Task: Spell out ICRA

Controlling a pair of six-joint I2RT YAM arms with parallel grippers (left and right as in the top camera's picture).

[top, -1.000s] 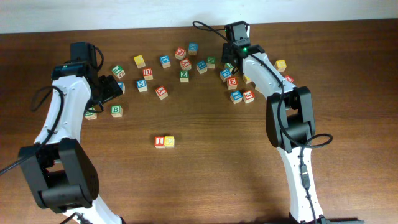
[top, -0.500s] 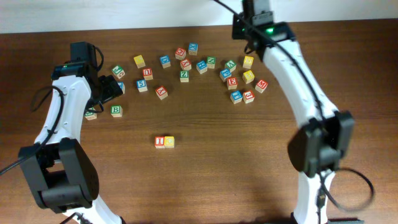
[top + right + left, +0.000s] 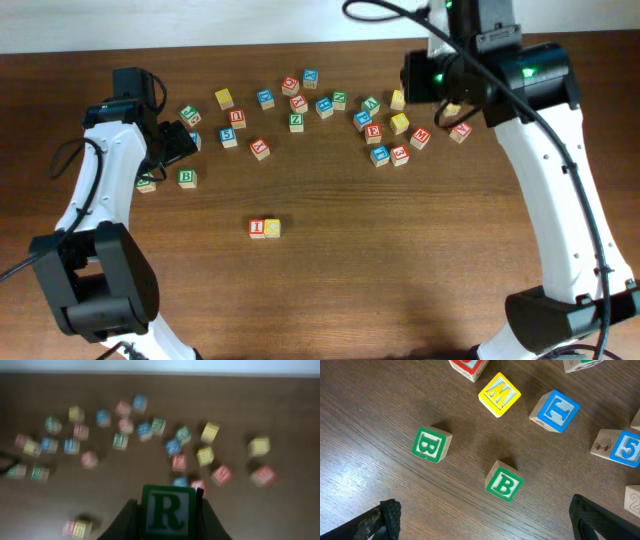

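Over on the left, the left gripper sits low above the table with its fingers spread as wide as they go and nothing between them. From its own camera you look straight down on two green B blocks and a yellow M block. None of those letters is wanted, so I take it this arm is parked at the edge of the scatter to stay out of the way.

Toward the middle, set apart from everything else, a red I block and a yellow C block stand side by side and touching. That is the start of the word, laid in open wood below the loose blocks so it reads cleanly.

On the right, the right gripper hangs high above the table, with the whole spread of blocks visible below it. It has a green R block pinched between its two fingers, letter face toward the camera (the view is blurred, but the R is plain). The height looks deliberate, to carry it clear over the pile. By my reckoning it belongs just right of the C, and after that an A has to be found; the overhead letters are too small for me to pick one out
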